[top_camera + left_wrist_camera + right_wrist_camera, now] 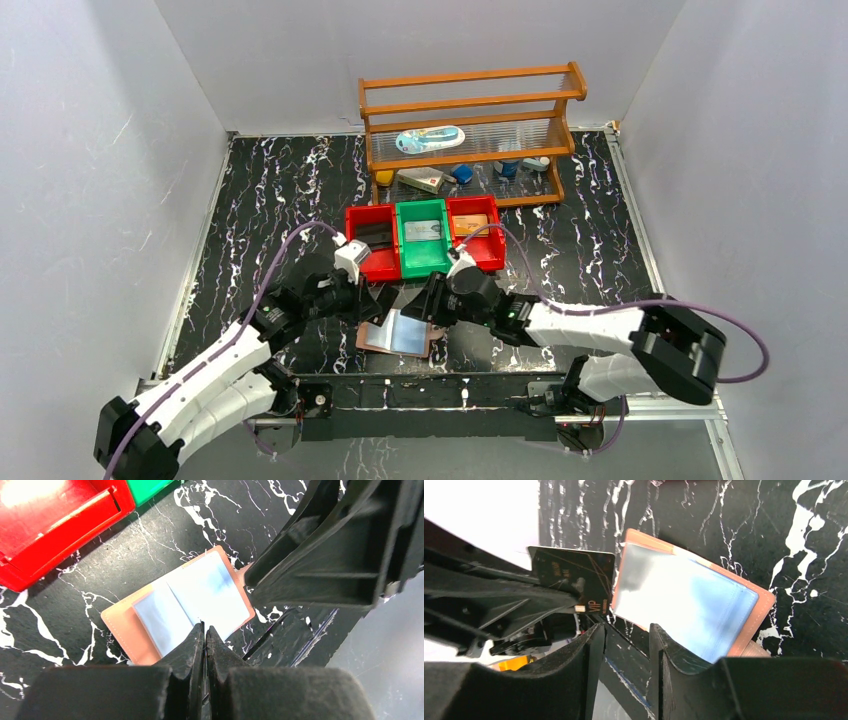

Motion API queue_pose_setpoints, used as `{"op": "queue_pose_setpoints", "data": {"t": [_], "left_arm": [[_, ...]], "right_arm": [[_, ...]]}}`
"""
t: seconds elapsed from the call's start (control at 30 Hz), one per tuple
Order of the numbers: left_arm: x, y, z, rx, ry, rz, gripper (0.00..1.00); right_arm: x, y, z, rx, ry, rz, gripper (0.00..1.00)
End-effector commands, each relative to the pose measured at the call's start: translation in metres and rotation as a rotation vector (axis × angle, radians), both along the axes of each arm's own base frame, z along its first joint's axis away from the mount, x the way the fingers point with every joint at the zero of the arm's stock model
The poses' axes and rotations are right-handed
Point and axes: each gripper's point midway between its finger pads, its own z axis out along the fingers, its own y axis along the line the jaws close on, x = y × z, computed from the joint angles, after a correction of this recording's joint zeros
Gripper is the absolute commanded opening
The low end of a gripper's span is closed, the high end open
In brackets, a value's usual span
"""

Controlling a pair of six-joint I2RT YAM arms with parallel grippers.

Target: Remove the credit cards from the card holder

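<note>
The black card point(574, 577) has thin gold lines and the word "VIP" on it; its other writing is too small to read. The left hand point(205, 628) is clenched on this card, just beside the card holder point(689, 597). The card holder lies open on the desk point(280, 200) between both hands, pinkish-brown with shiny silvery-blue sleeves. The right hand point(626, 630) is released and grasps nothing.

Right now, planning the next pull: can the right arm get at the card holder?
Probably yes: the right gripper hangs open close by the card holder, nothing between them; the left gripper holds the black card aside.
</note>
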Motion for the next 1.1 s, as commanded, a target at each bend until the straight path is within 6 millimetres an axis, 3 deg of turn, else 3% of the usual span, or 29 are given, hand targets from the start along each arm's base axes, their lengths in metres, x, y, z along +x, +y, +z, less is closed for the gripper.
{"op": "queue_pose_setpoints", "data": {"t": [0.0,0.27,0.5,0.87,1.07], "left_arm": [[0.000,0.003,0.021,-0.004,-0.142,-0.079,0.00],[0.004,0.006,0.046,-0.030,-0.362,-0.133,0.00],[0.015,0.004,0.063,0.077,-0.597,-0.309,0.00],[0.066,0.022,0.086,0.407,-0.904,-0.374,0.00],[0.104,0.031,0.074,0.643,-0.937,-0.445,0.00]], "right_arm": [[0.010,-0.019,0.015,0.034,-0.091,-0.074,0.51],[0.009,-0.048,-0.001,0.082,-0.083,-0.178,0.61],[0.012,-0.054,0.000,0.083,-0.094,-0.210,0.66],[0.007,-0.058,0.000,0.105,-0.067,-0.218,0.67],[0.009,-0.069,0.000,0.139,-0.058,-0.275,0.68]]}}
